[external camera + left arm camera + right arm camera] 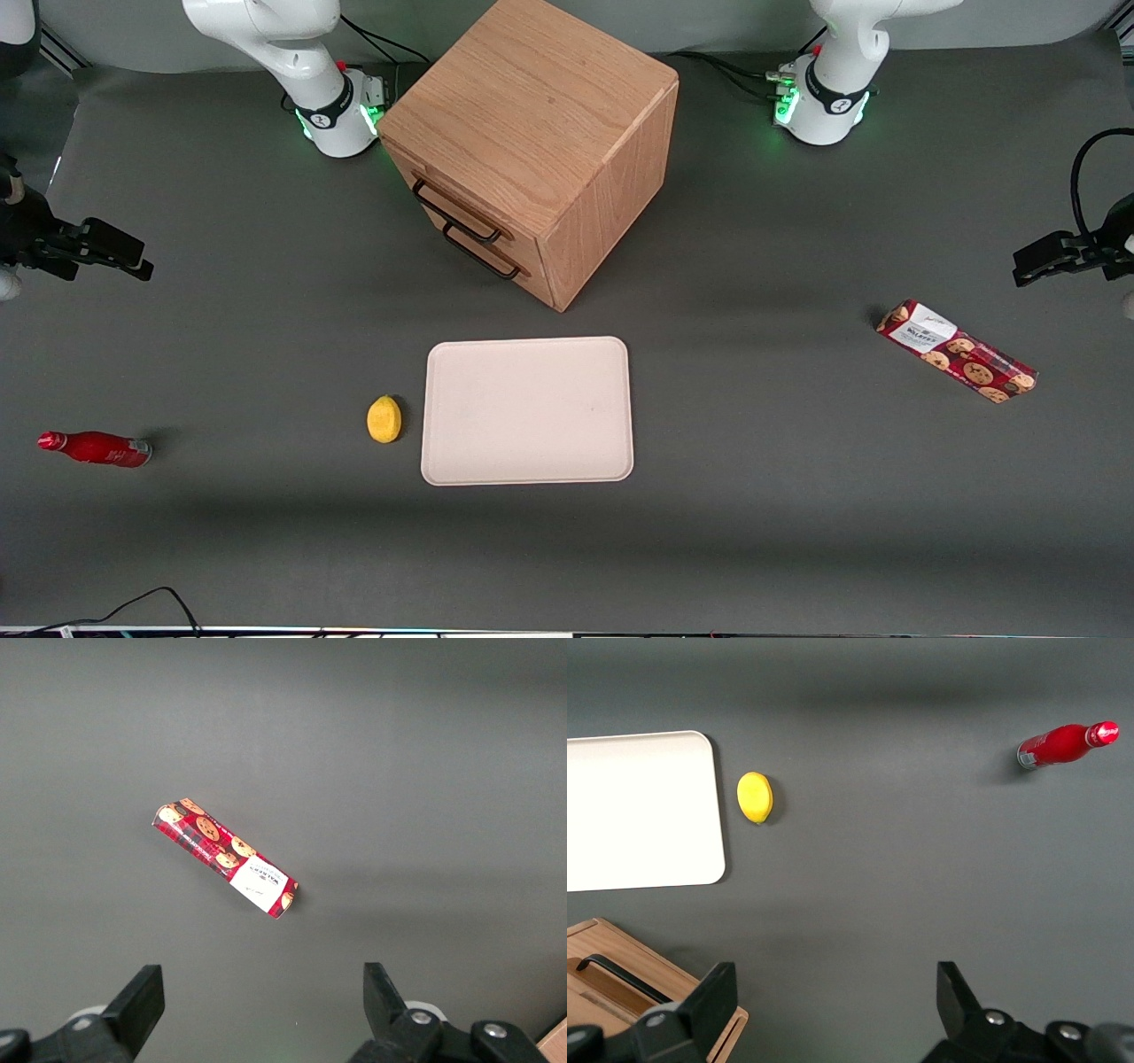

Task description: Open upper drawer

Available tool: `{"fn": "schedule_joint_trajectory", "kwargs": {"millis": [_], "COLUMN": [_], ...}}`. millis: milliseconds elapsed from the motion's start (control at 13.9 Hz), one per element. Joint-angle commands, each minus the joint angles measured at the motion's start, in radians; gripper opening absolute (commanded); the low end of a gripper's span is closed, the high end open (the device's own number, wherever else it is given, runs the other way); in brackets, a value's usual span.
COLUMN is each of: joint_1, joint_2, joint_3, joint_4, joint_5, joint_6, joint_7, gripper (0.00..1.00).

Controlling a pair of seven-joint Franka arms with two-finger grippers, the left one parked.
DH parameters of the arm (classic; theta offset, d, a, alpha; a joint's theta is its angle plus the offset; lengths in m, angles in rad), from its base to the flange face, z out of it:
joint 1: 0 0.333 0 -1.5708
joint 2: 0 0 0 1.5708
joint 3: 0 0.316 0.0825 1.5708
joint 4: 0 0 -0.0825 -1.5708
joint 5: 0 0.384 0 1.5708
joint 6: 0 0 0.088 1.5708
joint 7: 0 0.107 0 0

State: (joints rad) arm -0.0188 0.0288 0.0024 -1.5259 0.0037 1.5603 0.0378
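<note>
Grey table: oak upper drawer (pixel 454 206) seemingly shut, gripper (pixel 106 250) spread, apart.

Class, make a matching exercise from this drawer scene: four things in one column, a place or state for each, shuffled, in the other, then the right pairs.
Things
1. upper drawer
2. lemon
3. red bottle
4. gripper

Places or states
A. lying on its side toward the working arm's end of the table
B. open, holding nothing, above the table
C. beside the cream tray
D. closed, above the lower drawer

Pairs: 1-D, 2-C, 3-A, 4-B
</note>
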Motion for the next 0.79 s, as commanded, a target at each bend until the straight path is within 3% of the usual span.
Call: {"fn": "schedule_joint_trajectory", "kwargs": {"millis": [0, 576, 720], "joint_1": [-0.010, 0.011, 0.014], "joint_2": [0.014, 0.008, 0.010], "joint_3": [-0.001, 0.016, 0.065], "joint_4": [0.035, 0.033, 0.030], "joint_5": [-0.005, -0.008, -0.007], "joint_6": [-0.016, -0.045, -0.078], "joint_7": [0.021, 0.005, -0.021], "gripper": [1.00, 1.00, 1.00]}}
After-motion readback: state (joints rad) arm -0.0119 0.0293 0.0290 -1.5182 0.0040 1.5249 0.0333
